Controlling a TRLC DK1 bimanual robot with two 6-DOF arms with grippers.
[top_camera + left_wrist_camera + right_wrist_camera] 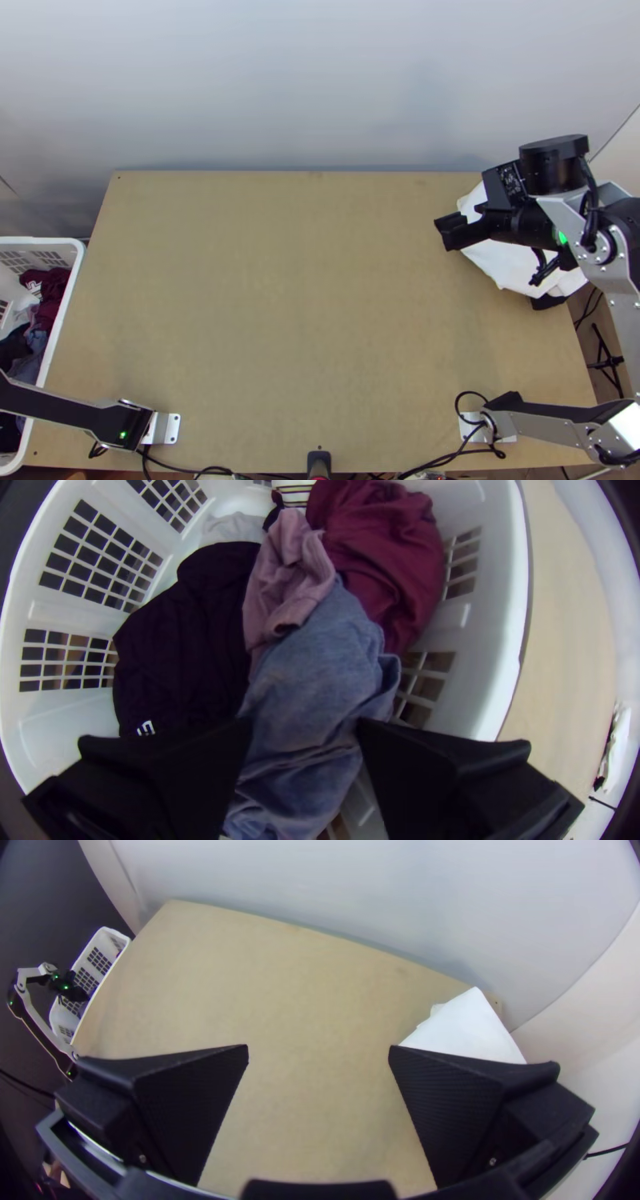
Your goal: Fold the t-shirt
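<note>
Top view: white cloth (504, 268) placed at the far right corner of the desk (280, 280), with no t-shirt spread for folding

Little of the task can be counted as done. Whether the white cloth is the t-shirt, perhaps already folded, or whether the t-shirt is to be taken from the basket (493, 647), cannot be told. If the latter, the picking, spreading and folding are all left.

The white cloth is seen lying low, with a pointed corner and a fairly straight edge; it is partly covered by the right arm (624, 272), and its layers cannot be counted. In the basket, a blue garment (313, 667), a dark one (187, 633), a pink one (287, 573) and a maroon one (387, 553) are bunched loosely together.

The fingers of the left gripper (305, 723) are held apart over the blue garment. Those of the right gripper (319, 1048) are likewise parted, with nothing clamped, near the white cloth.
</note>
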